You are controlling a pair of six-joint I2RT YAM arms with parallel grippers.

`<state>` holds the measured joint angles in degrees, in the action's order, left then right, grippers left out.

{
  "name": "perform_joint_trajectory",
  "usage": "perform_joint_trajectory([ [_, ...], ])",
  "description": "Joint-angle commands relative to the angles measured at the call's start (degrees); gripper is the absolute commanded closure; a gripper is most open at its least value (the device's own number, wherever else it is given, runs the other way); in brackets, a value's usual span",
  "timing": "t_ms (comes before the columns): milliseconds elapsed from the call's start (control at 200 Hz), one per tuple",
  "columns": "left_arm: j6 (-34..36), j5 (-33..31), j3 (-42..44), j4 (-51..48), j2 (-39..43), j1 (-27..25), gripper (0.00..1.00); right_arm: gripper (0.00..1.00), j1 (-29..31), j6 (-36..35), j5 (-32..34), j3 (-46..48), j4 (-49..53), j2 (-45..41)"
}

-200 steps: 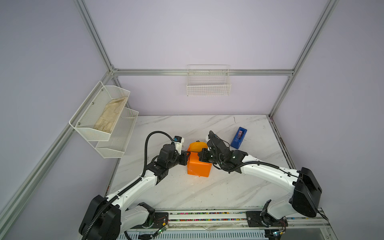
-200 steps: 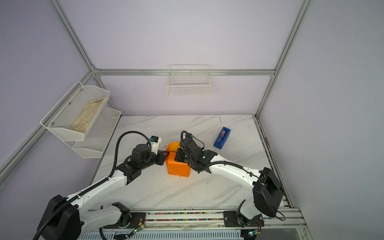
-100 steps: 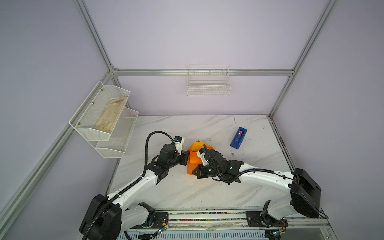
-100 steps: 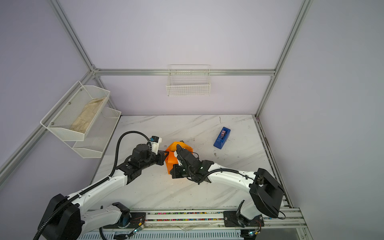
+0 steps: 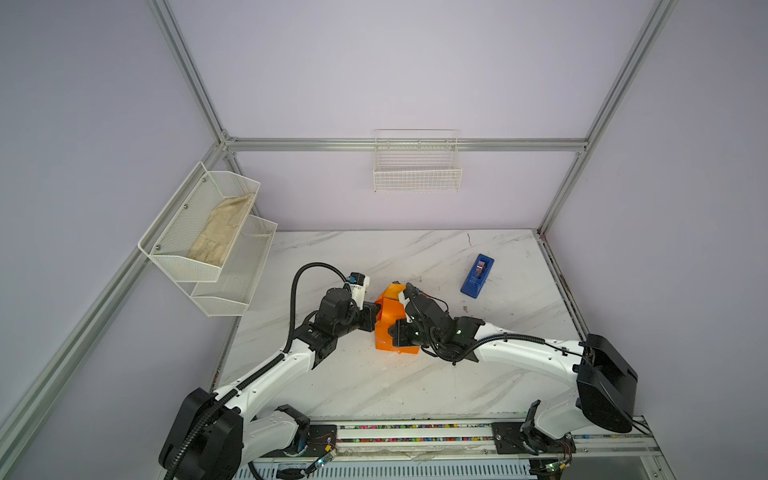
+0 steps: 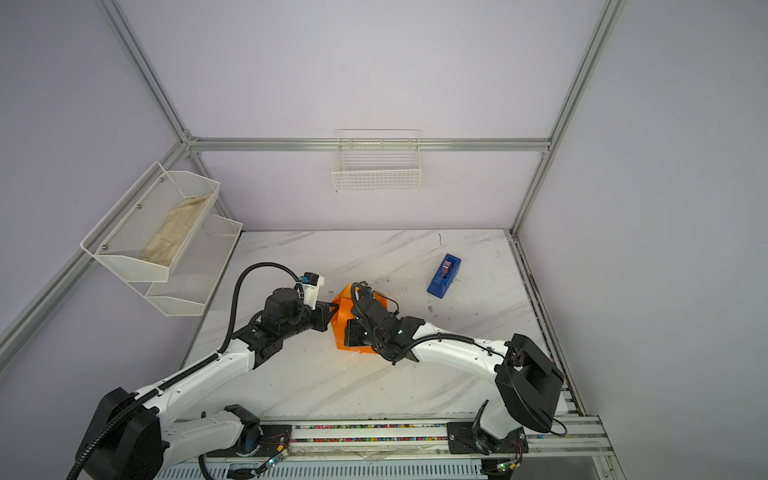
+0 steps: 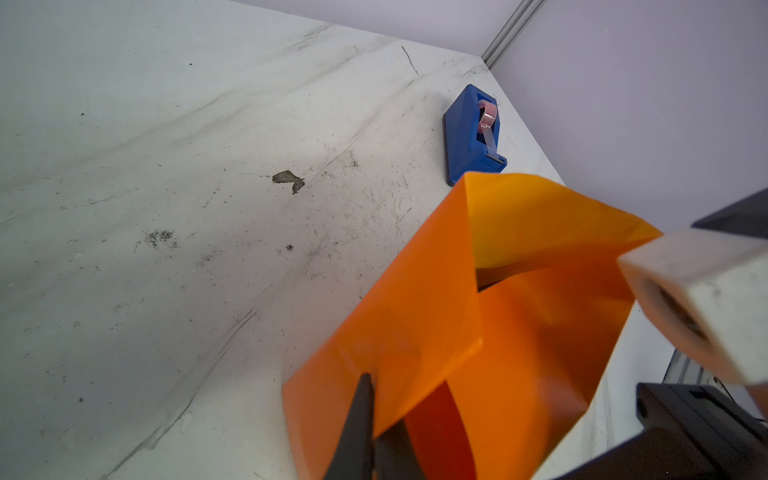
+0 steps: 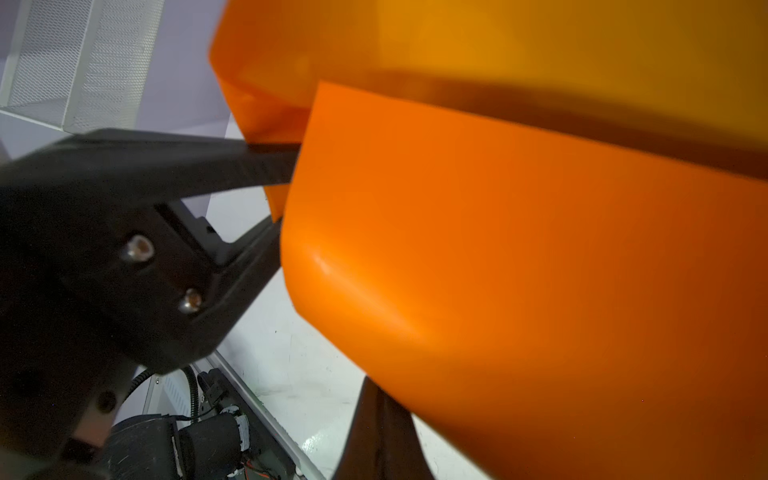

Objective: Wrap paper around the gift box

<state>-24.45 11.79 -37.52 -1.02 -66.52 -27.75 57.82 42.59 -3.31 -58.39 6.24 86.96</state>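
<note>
— Where's the paper (image 5: 390,322)?
— Folded into a boxy orange bundle mid-worktop (image 5: 415,382), between both arms. The gift box itself isn't visible.
— And the grippers?
— The left gripper (image 7: 374,432) is closed, pinching a paper flap. The right gripper (image 8: 376,432) is closed too, against the bundle.

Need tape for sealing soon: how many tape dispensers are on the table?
1. The blue tape dispenser sits on the table toward its far right corner, apart from the paper. Some tabletop under the paper is hidden.
</note>
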Motion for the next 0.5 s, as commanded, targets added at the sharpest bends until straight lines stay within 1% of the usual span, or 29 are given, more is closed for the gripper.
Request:
perform_joint_trajectory([
  [0, 0.19, 1.57, -2.91, 0.14, 1.48, 0.24, 0.98, 1.0, -0.16, -0.14, 2.78, -1.81, 1.39, -0.11],
  [260, 0.08, 1.61, -2.61, -0.3, 2.08, 0.24, 0.99, 1.0, -1.28, 0.04, 3.31, -1.67, 1.11, -0.52],
  [495, 0.19, 1.67, -2.56, -0.39, 2.36, 0.24, 0.99, 1.0, -2.14, -1.08, 2.02, -1.88, 0.27, -1.02],
])
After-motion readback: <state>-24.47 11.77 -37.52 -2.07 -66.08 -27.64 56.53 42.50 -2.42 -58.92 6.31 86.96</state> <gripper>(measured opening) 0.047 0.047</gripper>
